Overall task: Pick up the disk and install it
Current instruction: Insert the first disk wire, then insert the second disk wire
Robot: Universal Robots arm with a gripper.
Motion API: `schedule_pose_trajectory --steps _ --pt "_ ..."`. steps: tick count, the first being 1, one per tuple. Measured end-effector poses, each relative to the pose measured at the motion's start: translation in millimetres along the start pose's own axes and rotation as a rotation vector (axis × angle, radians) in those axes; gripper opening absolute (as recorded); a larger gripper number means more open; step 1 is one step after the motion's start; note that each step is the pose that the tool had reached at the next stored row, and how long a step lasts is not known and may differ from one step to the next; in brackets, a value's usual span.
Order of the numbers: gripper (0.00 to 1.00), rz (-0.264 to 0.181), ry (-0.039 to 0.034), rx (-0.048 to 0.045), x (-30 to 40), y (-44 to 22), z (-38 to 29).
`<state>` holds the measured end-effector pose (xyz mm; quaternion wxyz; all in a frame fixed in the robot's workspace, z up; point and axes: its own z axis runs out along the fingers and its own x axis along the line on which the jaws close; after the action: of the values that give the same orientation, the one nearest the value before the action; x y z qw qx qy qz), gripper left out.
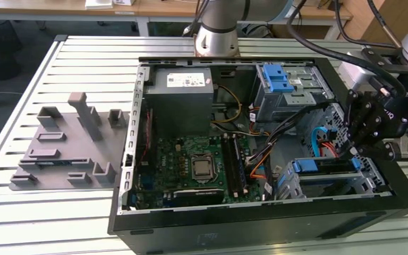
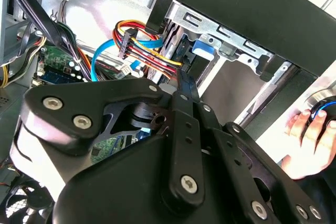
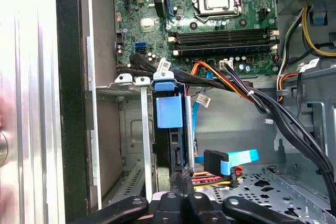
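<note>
The disk sits in the lower drive cage at the exterior view's right of the open computer case, its blue bracket facing up. In the first wrist view the disk stands edge-on in the cage between metal walls. My black gripper hangs over that cage, just behind the disk's rear end. Its fingers come together to a point, shut, in both wrist views. The tip is at the disk's connector end, beside the blue data cable. The disk's blue tab lies just beyond the fingertips.
A grey power-supply box and an upper cage with a blue latch stand at the case's far side. Cable bundles cross beside the motherboard. A grey fixture lies on the slatted table. A person's hand rests outside the case.
</note>
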<state>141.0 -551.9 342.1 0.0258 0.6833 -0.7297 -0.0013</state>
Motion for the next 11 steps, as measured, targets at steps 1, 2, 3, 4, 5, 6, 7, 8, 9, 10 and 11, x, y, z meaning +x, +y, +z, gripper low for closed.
schedule_pose_trajectory --steps 1,2,3,4,5,6,7,8,9,10,11 --pt "0.11 0.000 0.0000 0.0000 0.0 0.0 0.0" --pt "0.11 0.000 0.0000 0.0000 0.0 0.0 0.0" --pt "0.11 0.000 0.0000 0.0000 0.0 0.0 -0.1" --pt "0.11 0.000 -0.0001 0.0000 0.0 0.0 -0.1" --pt "0.11 0.000 -0.0001 0.0000 0.0 0.0 -0.1" --pt "0.11 0.000 -0.0001 0.0001 0.0 0.0 -0.2" --pt "0.11 0.000 0.0000 0.0000 0.0 0.0 -0.2" --pt "0.11 0.000 0.0000 0.0000 0.0 0.0 -0.2" --pt "0.11 0.000 0.0000 0.0000 0.0 0.0 -0.2" --pt "0.11 0.000 -0.0001 0.0000 0.0 0.0 -0.2" --pt "0.11 0.000 0.0000 0.0000 0.0 0.0 -0.3"
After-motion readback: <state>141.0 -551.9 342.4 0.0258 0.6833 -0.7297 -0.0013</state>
